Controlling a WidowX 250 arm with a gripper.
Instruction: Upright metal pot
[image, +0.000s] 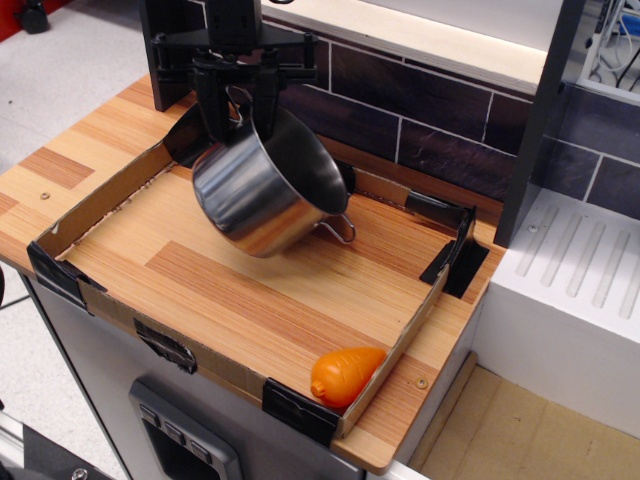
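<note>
The metal pot (262, 188) is shiny steel with a wire loop handle (338, 228) on its right side. It hangs tilted above the wooden tray floor, with its opening facing up and toward the back wall. My gripper (240, 105) comes down from above and is shut on the pot's upper left rim, holding it in the air over the back middle of the tray.
A low cardboard wall (100, 195) with black tape corners rings the wooden board. An orange toy carrot (345, 374) lies in the front right corner. A dark tiled wall (420, 100) stands behind. A white ribbed drainer (580, 270) is at the right.
</note>
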